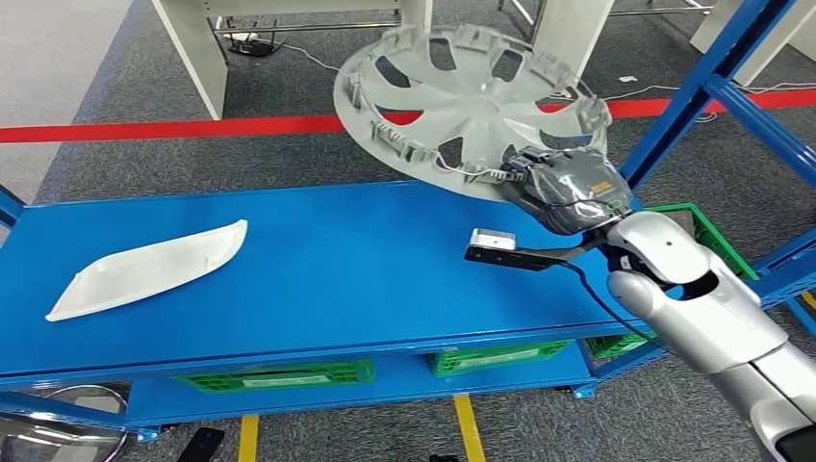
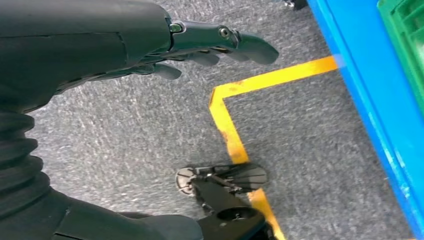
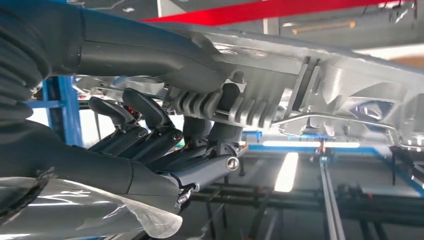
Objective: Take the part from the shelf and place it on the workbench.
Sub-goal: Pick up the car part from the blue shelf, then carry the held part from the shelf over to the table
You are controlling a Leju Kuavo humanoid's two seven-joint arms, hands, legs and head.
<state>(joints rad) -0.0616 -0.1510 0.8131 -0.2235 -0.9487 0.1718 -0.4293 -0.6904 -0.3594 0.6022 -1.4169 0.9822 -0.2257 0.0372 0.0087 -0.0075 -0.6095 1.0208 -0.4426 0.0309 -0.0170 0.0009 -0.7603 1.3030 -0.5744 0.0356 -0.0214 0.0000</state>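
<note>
The right hand (image 1: 556, 188) grips the rim of the silver wheel cover (image 1: 462, 96), thumb (image 3: 150, 50) over one face and fingers (image 3: 150, 120) curled under the ribbed edge. The cover is held tilted in the air above the far right part of the blue shelf (image 1: 337, 279). A pale curved part (image 1: 149, 268) lies near the shelf's left end. The left hand (image 2: 150, 45) hangs over grey carpet, fingers loosely extended and holding nothing, near a yellow floor line (image 2: 230, 125).

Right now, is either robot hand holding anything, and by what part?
The right robot hand grips the silver wheel cover by its rim, thumb on one face and fingers on the other. The left robot hand holds nothing.
</note>
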